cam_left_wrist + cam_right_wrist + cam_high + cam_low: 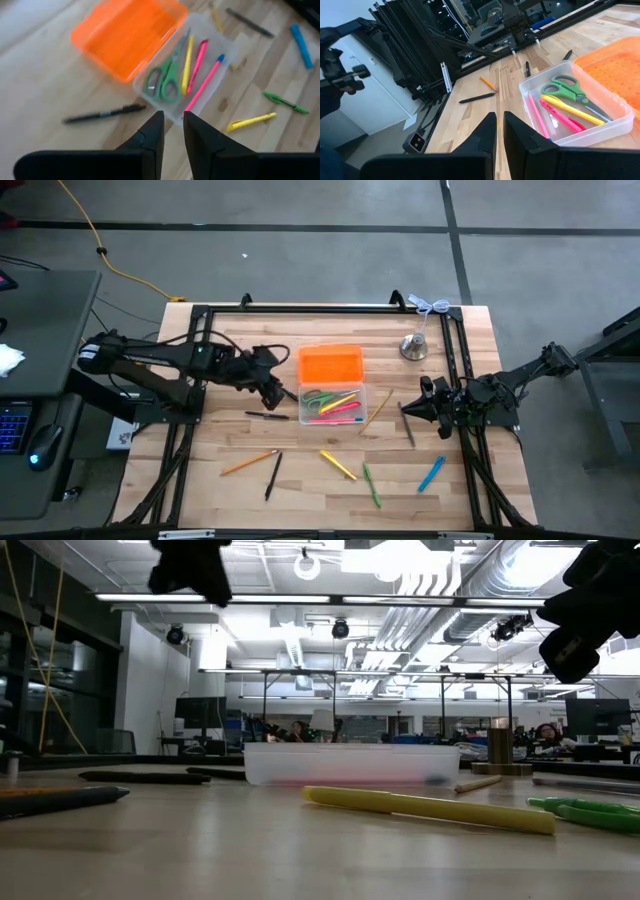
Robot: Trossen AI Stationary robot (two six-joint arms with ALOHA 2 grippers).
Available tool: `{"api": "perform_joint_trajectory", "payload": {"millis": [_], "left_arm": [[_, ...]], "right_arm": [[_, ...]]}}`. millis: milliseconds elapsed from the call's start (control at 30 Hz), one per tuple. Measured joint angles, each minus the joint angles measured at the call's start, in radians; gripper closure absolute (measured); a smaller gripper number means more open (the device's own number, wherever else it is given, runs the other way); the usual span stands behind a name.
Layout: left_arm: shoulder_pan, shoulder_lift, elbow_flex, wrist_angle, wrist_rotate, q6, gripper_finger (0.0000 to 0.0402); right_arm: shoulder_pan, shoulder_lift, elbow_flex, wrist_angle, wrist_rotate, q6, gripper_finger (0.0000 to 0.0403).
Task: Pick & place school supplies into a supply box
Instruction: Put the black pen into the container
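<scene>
Supply box (333, 404) at the centre of the tabletop (230, 440), its orange lid (330, 364) folded open flat on the far side. Contents of the clear tray — green-handled scissors (165, 80), a yellow pen (187, 65), a pink pen (197, 59) and a pink marker with a blue cap (206, 80), all lying lengthwise side by side. Outside the box, on the bare wood: a black pen (266, 415) just beside the tray's left end, an orange pencil (250, 463), a second black pen (273, 476), a yellow marker (338, 465), a green pen (371, 485), a blue marker (431, 473), and a thin tan pencil (378, 409) near the tray's right end. A silver bell (414, 346) stands toward the far right. Left pincer (272, 389) raised above the tabletop beside the box's left end, fingers narrowly apart and holding nothing. Right pincer (411, 408) to the right of the box, fingers closed and empty
</scene>
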Motion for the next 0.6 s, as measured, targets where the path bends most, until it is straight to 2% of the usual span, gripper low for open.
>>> {"api": "perform_joint_trajectory", "payload": {"millis": [367, 600], "left_arm": [[-0.082, -0.028, -0.203, -0.004, -0.029, -0.437, 0.0298], [-0.107, -0.028, -0.271, -0.005, 0.008, -0.626, 0.0298]], "right_arm": [[0.000, 0.000, 0.000, 0.000, 0.000, 0.000, 0.0391], [0.000, 0.000, 0.000, 0.000, 0.000, 0.000, 0.0391]]}}
